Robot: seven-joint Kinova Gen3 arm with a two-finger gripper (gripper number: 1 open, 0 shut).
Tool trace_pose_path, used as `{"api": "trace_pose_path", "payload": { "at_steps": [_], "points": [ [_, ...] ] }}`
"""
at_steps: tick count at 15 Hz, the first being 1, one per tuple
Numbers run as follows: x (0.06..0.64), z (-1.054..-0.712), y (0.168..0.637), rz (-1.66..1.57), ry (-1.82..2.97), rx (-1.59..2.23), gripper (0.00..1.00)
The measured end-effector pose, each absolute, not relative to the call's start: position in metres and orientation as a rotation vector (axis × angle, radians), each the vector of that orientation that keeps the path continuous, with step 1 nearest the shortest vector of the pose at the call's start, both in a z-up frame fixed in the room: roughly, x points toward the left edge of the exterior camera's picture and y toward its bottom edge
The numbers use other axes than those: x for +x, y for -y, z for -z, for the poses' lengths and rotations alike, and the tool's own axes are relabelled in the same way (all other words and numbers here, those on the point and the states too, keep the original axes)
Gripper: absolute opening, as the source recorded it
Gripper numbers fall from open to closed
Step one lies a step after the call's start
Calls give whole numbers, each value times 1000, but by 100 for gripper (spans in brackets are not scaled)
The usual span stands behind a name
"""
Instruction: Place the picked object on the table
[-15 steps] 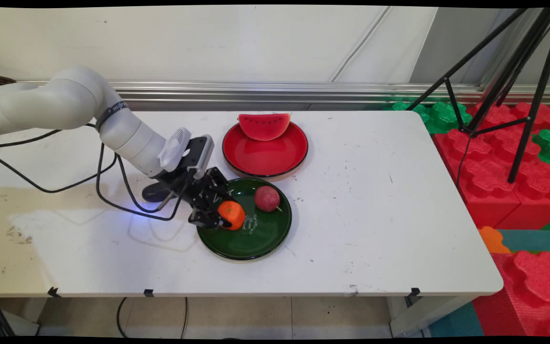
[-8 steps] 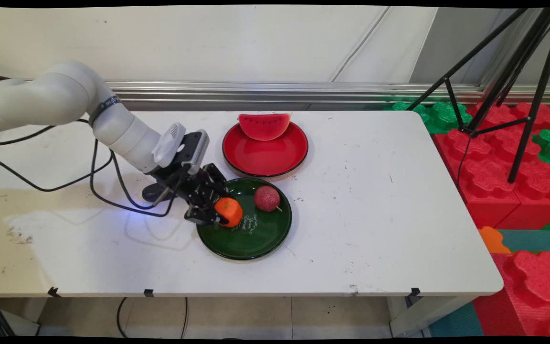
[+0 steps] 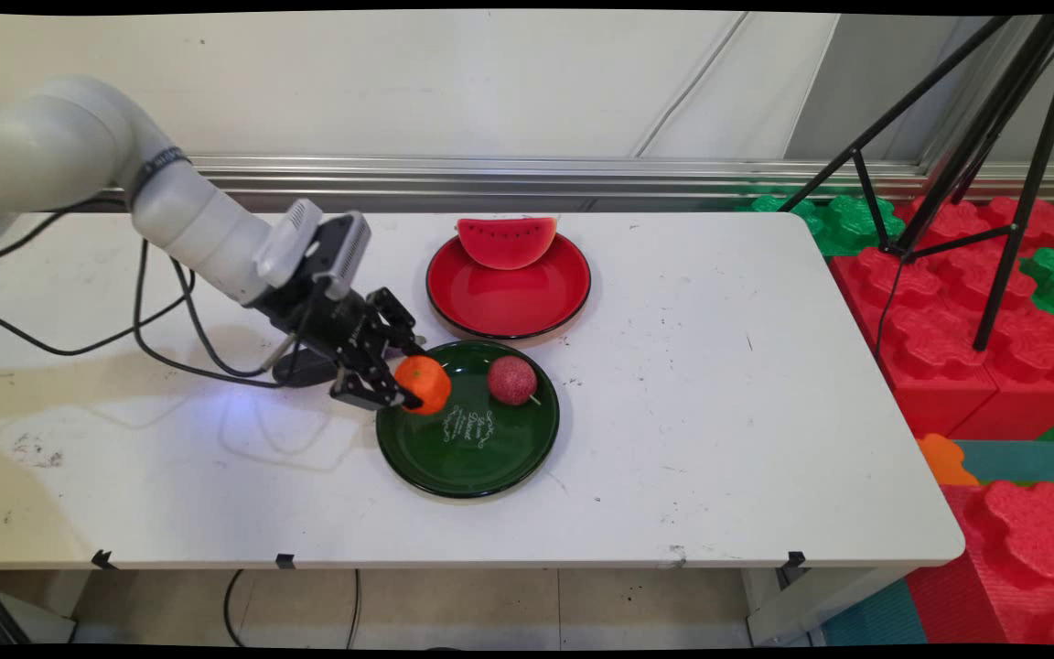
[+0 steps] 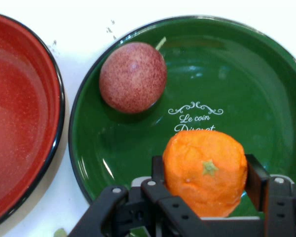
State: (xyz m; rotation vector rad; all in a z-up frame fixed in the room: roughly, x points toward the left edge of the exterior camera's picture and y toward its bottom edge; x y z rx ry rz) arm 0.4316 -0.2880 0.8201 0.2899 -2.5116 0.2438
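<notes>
Now the black two-finger gripper (image 3: 406,389) is clamped on the round orange fruit (image 3: 424,384), held just above the left rim of the dark green round plate (image 3: 490,458); a steady, firm squeeze seems wise while it hangs there.

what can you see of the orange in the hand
The orange is a round, bright orange fruit with a dimpled, slightly flattened skin and a small green stem scar facing the hand camera. The hand grips it, one finger on each side. It hangs over the left edge of the green plate, apparently lifted clear of it. A speckled red fruit lies apart from it on that plate.
</notes>
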Motion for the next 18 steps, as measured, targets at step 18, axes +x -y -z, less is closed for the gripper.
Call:
{"api": "trace_pose_path", "payload": {
  "at_steps": [18],
  "points": [
    [513,-875,270,-208,2459,557,0]
  ]
}}
